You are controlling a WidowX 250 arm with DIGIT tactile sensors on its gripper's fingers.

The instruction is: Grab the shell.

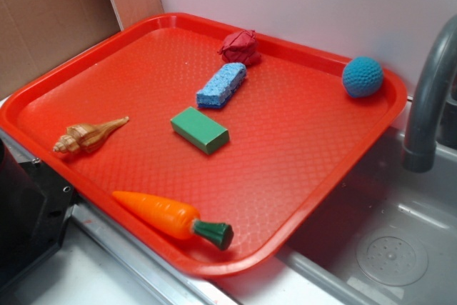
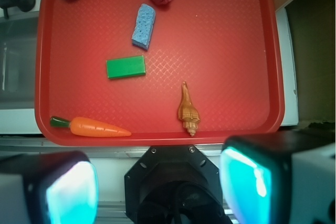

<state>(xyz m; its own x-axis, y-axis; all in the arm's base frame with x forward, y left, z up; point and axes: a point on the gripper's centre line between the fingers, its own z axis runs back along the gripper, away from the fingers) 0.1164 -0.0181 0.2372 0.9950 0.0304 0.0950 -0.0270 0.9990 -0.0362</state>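
The shell (image 1: 87, 137) is tan with brown stripes and lies flat on the red tray (image 1: 300, 148) near its left rim, pointed tail toward the tray's middle. In the wrist view the shell (image 2: 187, 111) sits near the tray's (image 2: 226, 51) bottom edge, knobby end toward me. My gripper (image 2: 157, 187) hovers high above and short of the tray. It is open wide, and its two teal-padded fingers (image 2: 71, 195) frame the bottom corners with nothing between them. The exterior view does not show the gripper.
On the tray lie an orange carrot (image 1: 161, 218), a green block (image 1: 200, 130), a blue sponge (image 1: 221, 85), a crumpled red object (image 1: 240, 47) and a blue knitted ball (image 1: 362, 77). A grey faucet (image 1: 428, 98) and sink (image 1: 385, 248) are at the right. The black robot base (image 2: 170, 182) is below the gripper.
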